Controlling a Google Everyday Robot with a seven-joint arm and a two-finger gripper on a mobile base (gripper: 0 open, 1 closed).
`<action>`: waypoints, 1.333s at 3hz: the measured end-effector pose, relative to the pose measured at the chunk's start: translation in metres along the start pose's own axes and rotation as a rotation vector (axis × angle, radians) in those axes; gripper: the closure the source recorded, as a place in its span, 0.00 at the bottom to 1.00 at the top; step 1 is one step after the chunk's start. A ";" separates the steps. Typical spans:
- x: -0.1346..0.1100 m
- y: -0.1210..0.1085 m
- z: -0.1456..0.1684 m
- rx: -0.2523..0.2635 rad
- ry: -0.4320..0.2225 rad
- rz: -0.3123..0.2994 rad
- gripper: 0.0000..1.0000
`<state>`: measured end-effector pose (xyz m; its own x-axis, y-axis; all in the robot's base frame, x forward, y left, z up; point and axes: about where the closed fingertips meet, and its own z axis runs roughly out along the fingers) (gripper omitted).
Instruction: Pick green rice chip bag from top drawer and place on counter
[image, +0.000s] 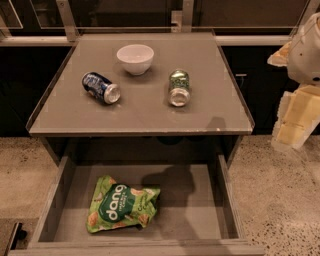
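A crinkly green rice chip bag (122, 210) lies inside the shallow grey top drawer (197, 212). My gripper (295, 119) hangs right of that drawer; it is open.

The speckled tan stone floor (280, 200) lies all around. Black cupboards (20, 90) stand at the back, under a long pale grey rail (260, 40). The light is dim. The gripper (294, 122) hangs at the right edge.

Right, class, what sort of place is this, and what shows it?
Probably a kitchenette or break area: a white round bowl and blue drink can on the grey square counter, a crinkly green rice chip bag in the open grey top drawer, dark cabinets behind. The gripper hangs right of the counter.
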<state>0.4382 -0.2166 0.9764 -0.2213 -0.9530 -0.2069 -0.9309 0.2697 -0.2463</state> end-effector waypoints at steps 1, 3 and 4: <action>0.000 0.000 0.000 0.000 0.000 0.000 0.00; 0.001 0.029 0.030 0.020 -0.129 0.079 0.00; 0.006 0.057 0.065 0.017 -0.255 0.189 0.00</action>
<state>0.4030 -0.1982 0.8999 -0.3079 -0.8211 -0.4805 -0.8746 0.4431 -0.1967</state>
